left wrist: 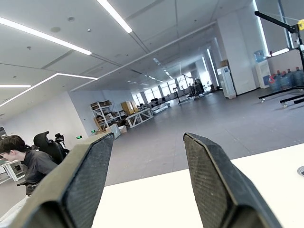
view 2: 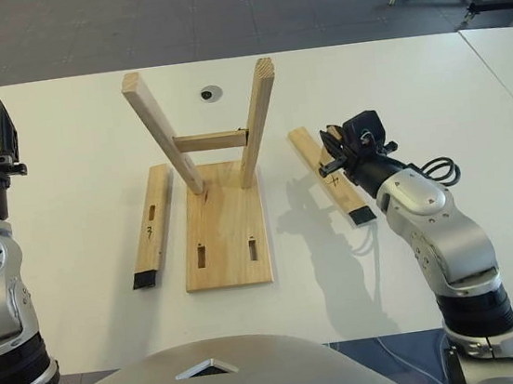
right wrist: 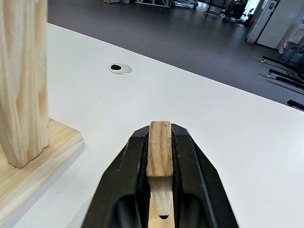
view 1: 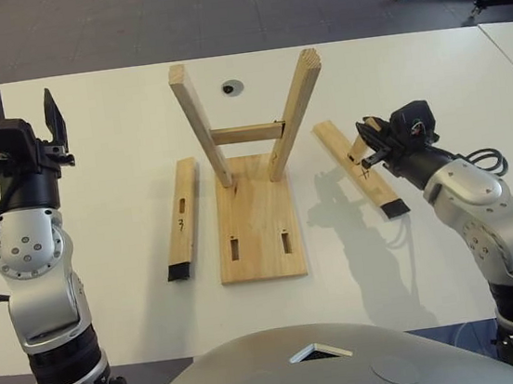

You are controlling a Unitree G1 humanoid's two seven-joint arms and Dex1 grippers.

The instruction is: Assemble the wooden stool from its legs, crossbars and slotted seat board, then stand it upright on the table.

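- The seat board (view 1: 259, 238) is a flat, pale pine rectangle with two small slots showing. It lies mid-frame on the smooth white counter (view 1: 119, 293).
- An upright leg (view 1: 200, 129) and its twin (view 1: 295, 112), both square-cut pine, rise from the board's far end. They splay outward and are joined by a short crossbar (view 1: 247, 133).
- The left loose leg (view 1: 183, 218) lies flat beside the board, and the right loose leg (view 1: 375, 189) lies on the other side. Each is slotted and has a black end.
- The right arm is bent at lower right. Its claw (right wrist: 160, 130) hangs over the right loose leg, clamped on a thin second crossbar (right wrist: 159, 161).
- The left arm stands upright at the left edge. Its claw (left wrist: 148, 140) points up, and its textured black fingers (left wrist: 85, 180) are apart and hold nothing.
- The claw hides most of the second crossbar, so I cannot tell whether it touches the leg below.
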